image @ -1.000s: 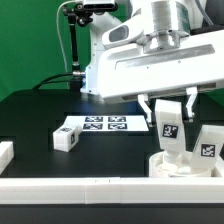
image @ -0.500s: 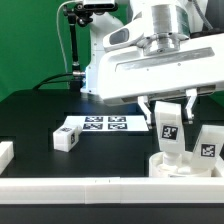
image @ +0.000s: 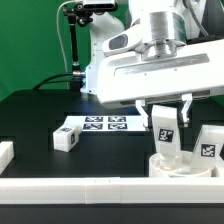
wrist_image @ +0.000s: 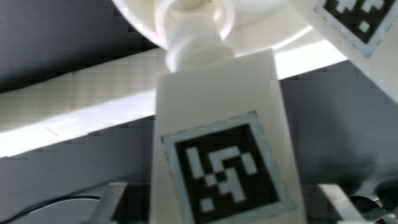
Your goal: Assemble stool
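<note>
The gripper hangs over the seat, which lies at the exterior view's right, just behind the front border bar. One leg stands upright between the fingers, its lower end on the seat. The jaws are closed on the leg. In the wrist view a narrow dark gap shows between the leg and each fingertip, but the gripper is pinching the leg. The leg's far end meets the seat. A second leg stands on the seat nearer the exterior view's right. A third leg lies on the black table, just beside the marker board and well apart from the seat.
</note>
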You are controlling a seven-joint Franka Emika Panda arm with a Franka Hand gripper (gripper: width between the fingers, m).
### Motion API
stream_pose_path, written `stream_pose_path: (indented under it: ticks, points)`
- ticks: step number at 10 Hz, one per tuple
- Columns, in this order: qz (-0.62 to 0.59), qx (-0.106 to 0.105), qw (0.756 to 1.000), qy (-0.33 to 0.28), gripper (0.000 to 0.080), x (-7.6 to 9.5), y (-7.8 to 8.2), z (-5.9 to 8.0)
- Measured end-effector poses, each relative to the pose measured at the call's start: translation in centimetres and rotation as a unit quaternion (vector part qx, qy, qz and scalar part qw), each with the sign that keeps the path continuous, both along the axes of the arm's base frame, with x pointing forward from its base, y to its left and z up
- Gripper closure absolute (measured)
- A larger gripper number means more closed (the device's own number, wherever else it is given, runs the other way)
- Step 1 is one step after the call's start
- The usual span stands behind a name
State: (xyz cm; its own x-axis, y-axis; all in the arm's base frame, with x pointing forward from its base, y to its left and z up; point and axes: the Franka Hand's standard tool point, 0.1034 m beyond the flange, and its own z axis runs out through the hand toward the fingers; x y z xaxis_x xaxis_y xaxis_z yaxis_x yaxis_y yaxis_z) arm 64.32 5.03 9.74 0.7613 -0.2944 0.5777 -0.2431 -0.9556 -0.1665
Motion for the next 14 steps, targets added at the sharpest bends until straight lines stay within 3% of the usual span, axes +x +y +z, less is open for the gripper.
stream_pose_path:
  ticks: [6, 14]
  points:
    - [0.006, 0.0, 1.0, 0.001, 0.0474, -0.17, 0.68, -0.26]
    - [0.011, -0.007, 1.0, 0.003, 0.0474, -0.06, 0.25, -0.51]
